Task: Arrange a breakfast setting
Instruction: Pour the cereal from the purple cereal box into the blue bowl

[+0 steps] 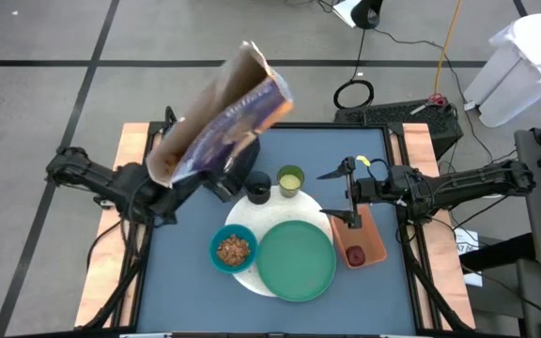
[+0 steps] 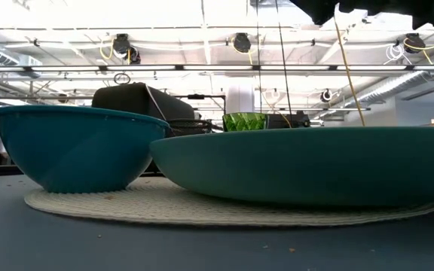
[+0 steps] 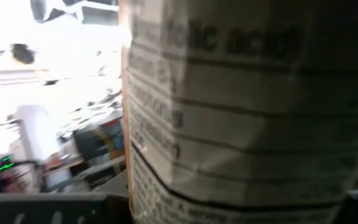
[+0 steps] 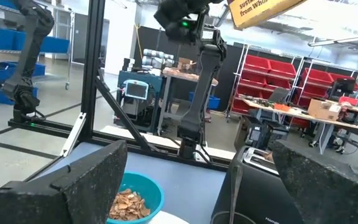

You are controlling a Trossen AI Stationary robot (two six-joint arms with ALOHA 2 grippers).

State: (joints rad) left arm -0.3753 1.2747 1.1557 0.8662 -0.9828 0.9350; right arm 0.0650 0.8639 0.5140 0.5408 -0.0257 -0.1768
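Observation:
A purple and brown cereal box (image 1: 224,113) hangs tilted above the table's far left, with my left gripper (image 1: 178,183) shut on it; its printed side (image 3: 241,112) fills the left wrist view. The teal bowl (image 1: 233,250) with cereal and the green plate (image 1: 296,260) rest on the white round placemat (image 1: 252,218). Behind them stand the black cup (image 1: 258,188) and the yellow-green cup (image 1: 290,179). My right gripper (image 1: 338,194) is open above the orange tray (image 1: 369,239), where a small red fruit (image 1: 356,254) lies. My left gripper holds the cereal box by its lower end (image 1: 169,171), coming from the table's left. The box itself hides the fingers, so the kind of hold does not show. The box is lifted clear, slanting up toward the far right, its brown flaps (image 1: 252,54) at the upper end.
The toaster (image 1: 231,174) stands at the far left of the mat, partly under the raised box, and shows in the right wrist view (image 4: 260,193). Bare blue table lies along the near edge (image 1: 186,300) and at the far right (image 1: 346,141).

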